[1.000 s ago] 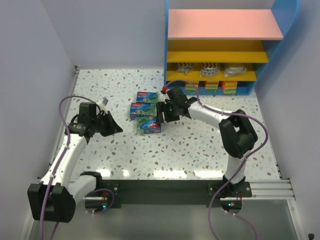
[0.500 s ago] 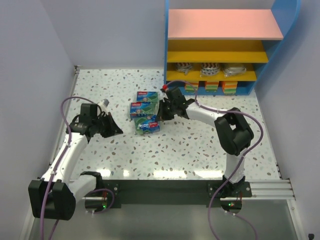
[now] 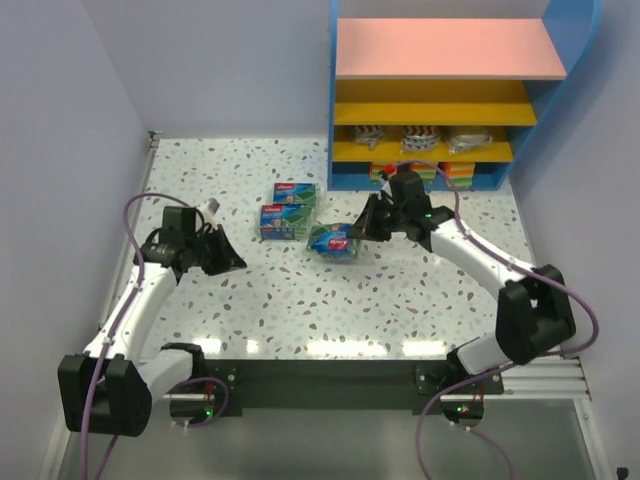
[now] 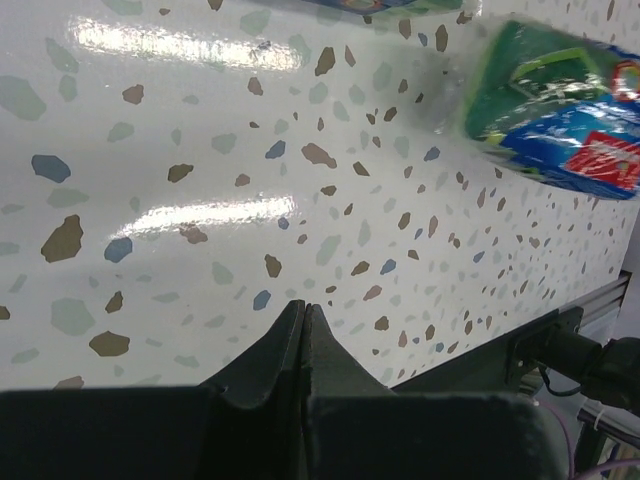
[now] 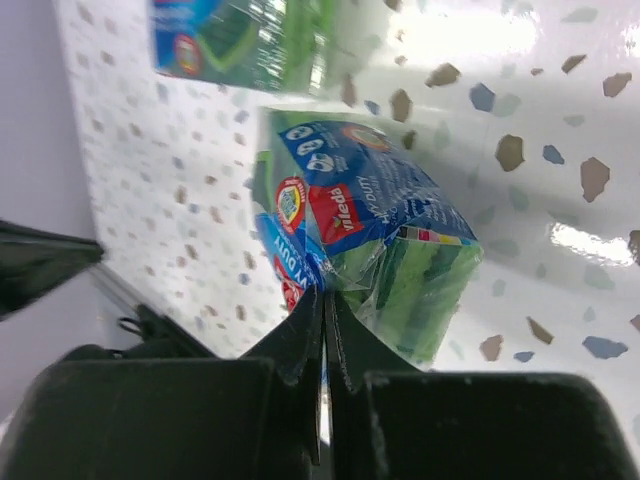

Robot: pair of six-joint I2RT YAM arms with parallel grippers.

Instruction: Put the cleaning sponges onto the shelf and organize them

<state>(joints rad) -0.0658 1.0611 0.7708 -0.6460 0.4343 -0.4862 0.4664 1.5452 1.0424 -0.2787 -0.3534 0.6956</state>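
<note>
My right gripper [image 3: 364,232] [image 5: 323,295] is shut on the wrapper edge of a green-and-blue sponge pack [image 3: 334,241] [image 5: 372,225], held mid-table in front of the shelf [image 3: 440,62]. That pack also shows blurred at the upper right of the left wrist view [image 4: 560,110]. Two more green-and-blue packs [image 3: 294,193] [image 3: 281,221] lie one behind the other to its left. Purple-white pads [image 3: 420,136] and a silvery scourer pack [image 3: 468,138] sit on the lower yellow board. Sponge blocks [image 3: 460,173] stand at the shelf's bottom. My left gripper [image 3: 232,262] [image 4: 303,308] is shut on nothing, over bare table at the left.
The upper yellow board [image 3: 430,90] and the pink top board [image 3: 450,48] of the shelf carry nothing. Lilac walls close in the table at the left, back and right. A black rail [image 3: 330,385] runs along the near edge between the arm bases.
The right gripper shut on the nearest green-and-blue pack and carried it to the right, away from the other two packs. The left arm has stayed still.
</note>
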